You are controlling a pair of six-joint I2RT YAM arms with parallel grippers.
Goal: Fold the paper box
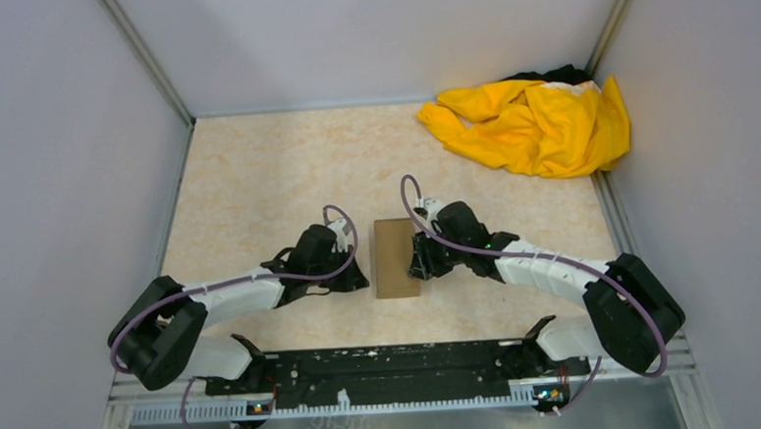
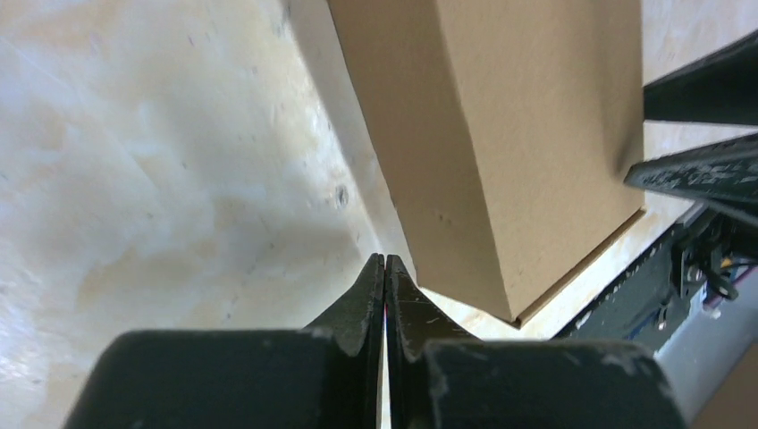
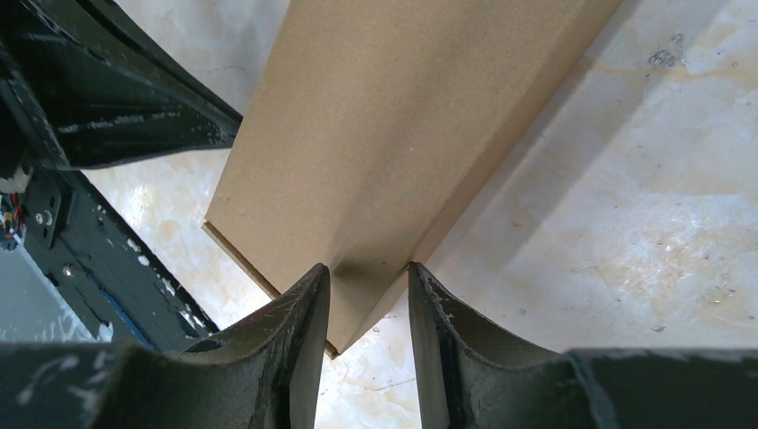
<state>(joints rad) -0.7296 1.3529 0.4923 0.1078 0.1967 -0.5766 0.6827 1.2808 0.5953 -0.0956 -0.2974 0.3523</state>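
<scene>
Flanking your plain brown cardboard paper box, both end effectors sit close; its long axis runs away from them. Left end effector, pinched shut and empty, has it just rightward. Right end effector, half-spread, straddles its near corner; you cannot tell whether it grips.
</scene>
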